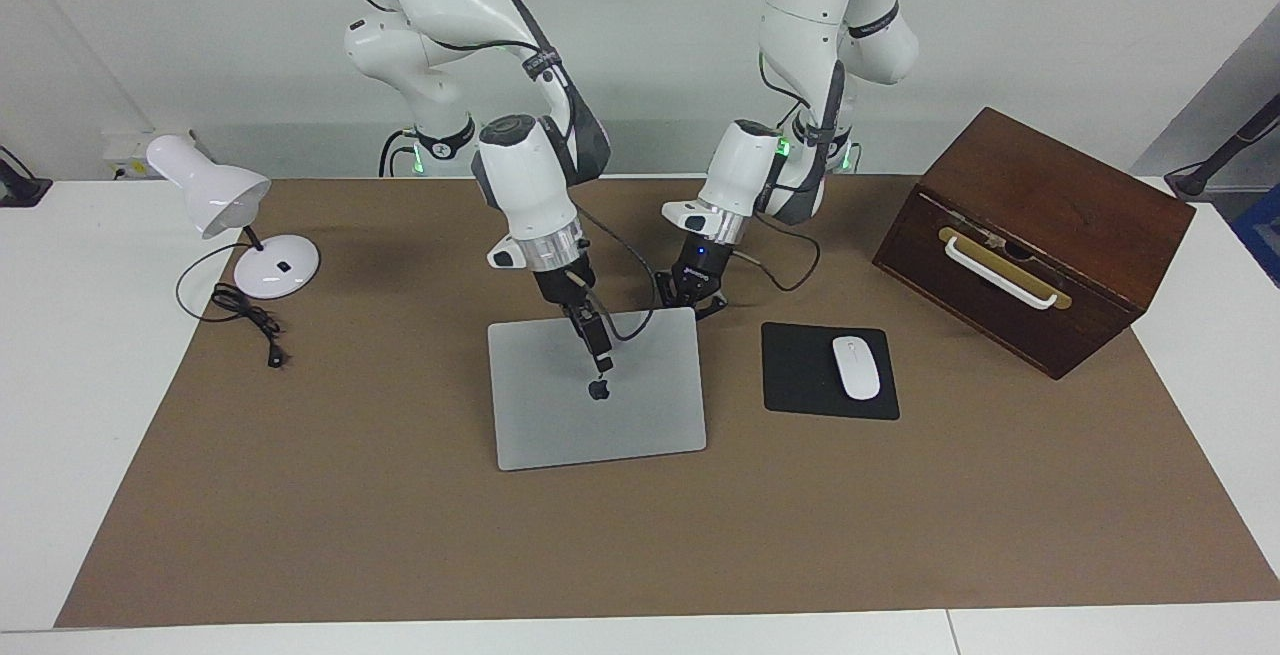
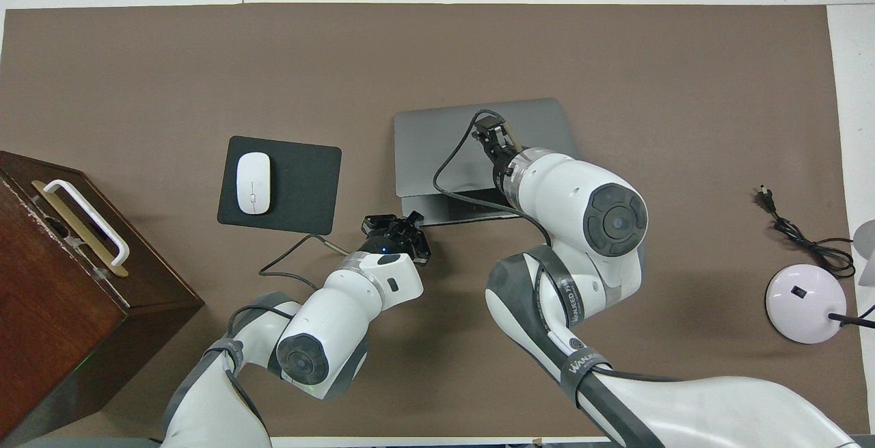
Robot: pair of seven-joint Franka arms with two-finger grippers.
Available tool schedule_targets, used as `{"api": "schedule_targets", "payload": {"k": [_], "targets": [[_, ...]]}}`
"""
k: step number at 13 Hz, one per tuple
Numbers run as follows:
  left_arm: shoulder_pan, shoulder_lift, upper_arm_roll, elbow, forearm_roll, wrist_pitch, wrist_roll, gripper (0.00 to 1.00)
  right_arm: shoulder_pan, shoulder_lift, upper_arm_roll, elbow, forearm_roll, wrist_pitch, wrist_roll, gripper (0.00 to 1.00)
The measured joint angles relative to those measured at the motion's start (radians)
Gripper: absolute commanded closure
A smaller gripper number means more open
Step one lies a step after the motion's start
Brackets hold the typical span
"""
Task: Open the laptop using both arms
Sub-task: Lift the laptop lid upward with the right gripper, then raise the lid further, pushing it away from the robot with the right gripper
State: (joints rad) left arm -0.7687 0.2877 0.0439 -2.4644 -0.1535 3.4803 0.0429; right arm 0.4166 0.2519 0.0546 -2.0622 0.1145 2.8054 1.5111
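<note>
The laptop (image 1: 597, 391) is lying mid-mat, one unit, its lid showing a dark apple logo and lifting slightly at the robots' edge. Going across the facing view: one white desk lamp (image 1: 232, 220) is standing at the right arm's end; the right gripper (image 1: 603, 363) is hanging over the lid, fingertips wide apart; the left gripper (image 1: 692, 299) is sitting at the laptop's nearer corner, fingertips pressed together; one white mouse (image 1: 856, 367) is resting on one black mouse pad (image 1: 800, 375); one wooden box (image 1: 1040, 235) is sitting at the left arm's end.
</note>
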Motion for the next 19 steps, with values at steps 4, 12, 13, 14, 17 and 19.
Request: {"api": "schedule_targets", "payload": {"k": [4, 12, 13, 14, 17, 19], "targets": [[0.000, 0.005, 0.000, 0.007, 0.000, 0.001, 0.000, 1.00, -0.004, 0.030, 0.000, 0.052, 0.000, -0.022, 0.000, 0.08], [0.000, 0.010, 0.000, 0.013, 0.000, 0.002, 0.000, 1.00, -0.004, 0.066, 0.001, 0.114, 0.000, -0.087, 0.000, 0.09], [0.000, 0.010, 0.000, 0.013, 0.000, 0.003, 0.000, 1.00, -0.004, 0.067, 0.001, 0.119, 0.000, -0.096, 0.000, 0.09], [0.000, 0.010, 0.000, 0.013, 0.000, 0.003, 0.000, 1.00, -0.004, 0.070, 0.000, 0.128, 0.000, -0.110, 0.000, 0.09], [0.000, 0.010, 0.000, 0.013, 0.000, 0.003, 0.000, 1.00, -0.014, 0.080, 0.000, 0.183, 0.000, -0.188, -0.005, 0.09], [0.000, 0.010, 0.000, 0.013, 0.000, 0.003, 0.000, 1.00, -0.019, 0.089, 0.000, 0.223, 0.000, -0.227, -0.018, 0.09]]}}
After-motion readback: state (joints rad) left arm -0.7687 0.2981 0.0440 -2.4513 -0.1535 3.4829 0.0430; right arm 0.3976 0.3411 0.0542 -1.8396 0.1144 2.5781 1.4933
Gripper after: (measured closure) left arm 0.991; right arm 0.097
